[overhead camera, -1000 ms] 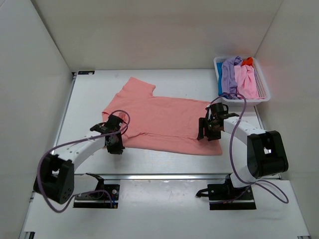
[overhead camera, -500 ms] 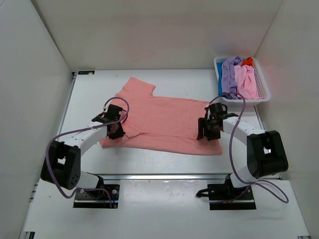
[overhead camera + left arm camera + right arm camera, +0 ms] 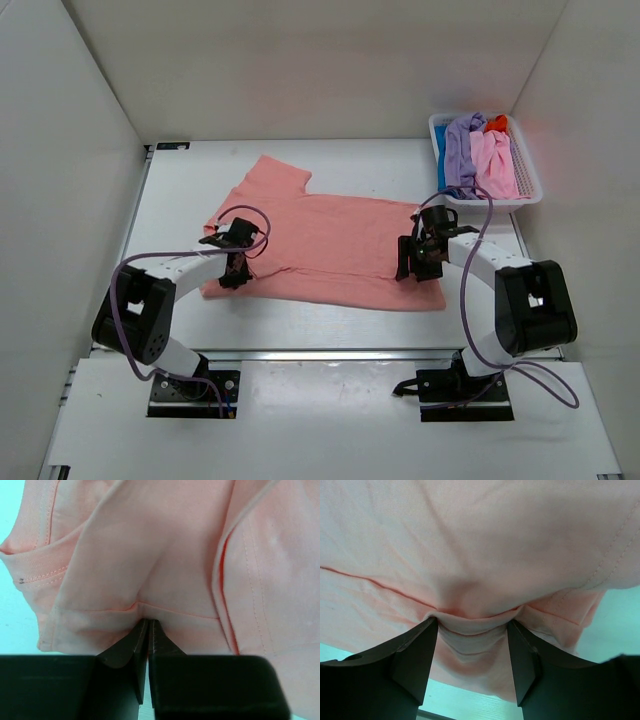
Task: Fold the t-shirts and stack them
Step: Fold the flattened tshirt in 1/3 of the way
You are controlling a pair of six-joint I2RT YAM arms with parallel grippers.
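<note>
Shirt (image 3: 330, 240) held by a thin grip at the near left corner

The salmon shirt lies spread flat across the middle of the tabletop (image 3: 180, 200), with its near edge toward the arms.

The left claw (image 3: 148, 622) has its fingers together on a small tuck of hem at the shirt's near left corner. The bite sits at the very tips, so I judge it could slip free once the cloth takes weight. It may also hold only one layer, which would leave the lower layer behind and skew the fold. The sleeve beside it is creased and could get folded in crooked.

The right claw (image 3: 472, 625) is at the near right corner. Its fingers are apart with a ruck of cloth bridging them, and I cannot tell whether that ruck is truly clamped. If it is loose, that corner would stay down while the other rises, and the shirt would twist.

The basket (image 3: 487, 203) stands at the far right corner, close beside the spread shirt. It holds a crumpled lavender shirt (image 3: 460, 145), a light pink shirt (image 3: 495, 160), a blue shirt (image 3: 441, 170) against its left wall and an orange-red shirt (image 3: 497, 123) at the back. None of them is folded yet.
</note>
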